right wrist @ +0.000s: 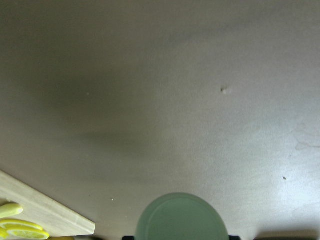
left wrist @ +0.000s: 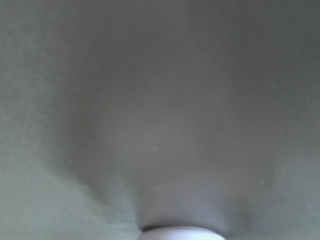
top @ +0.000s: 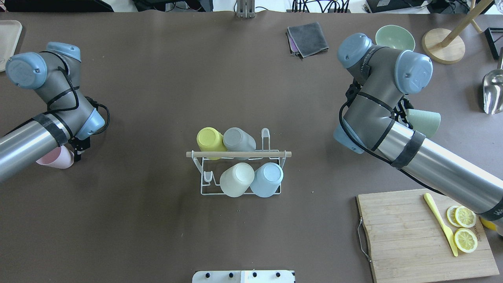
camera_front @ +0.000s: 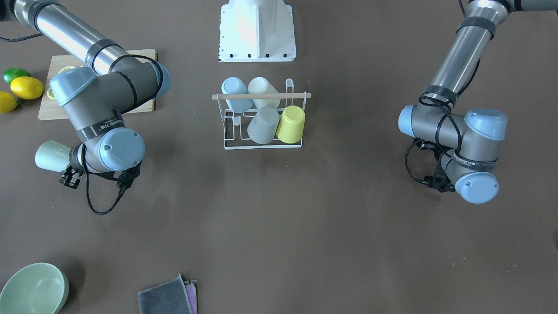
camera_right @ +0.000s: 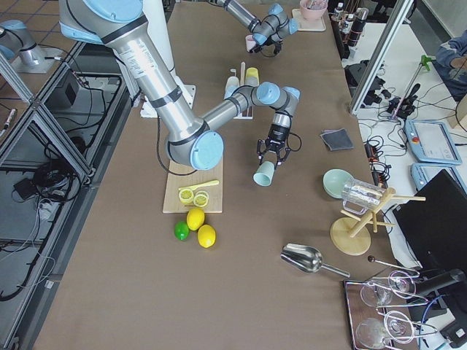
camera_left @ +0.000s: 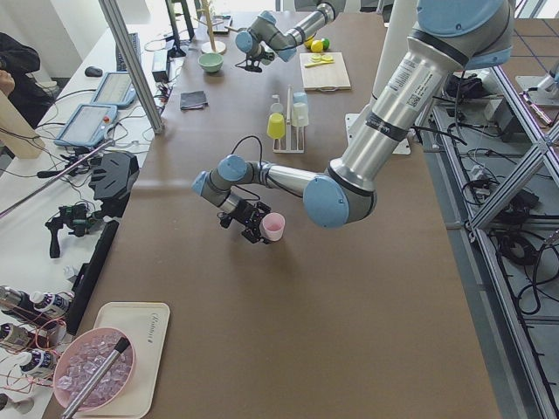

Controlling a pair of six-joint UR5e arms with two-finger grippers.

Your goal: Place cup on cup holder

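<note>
The white wire cup holder with a wooden rod stands mid-table, also in the front view. It carries a yellow, a grey, a cream and a blue cup. My left gripper is open around a pink cup, on the table far left of the holder; the cup also shows in the left side view. My right gripper is shut on a mint-green cup, held on its side far right of the holder, and the wrist view shows that cup's base.
A wooden cutting board with lemon slices and a yellow knife lies near my right arm, with whole lemons beside it. A green bowl, a grey cloth, a wooden stand and a metal scoop lie at the far right.
</note>
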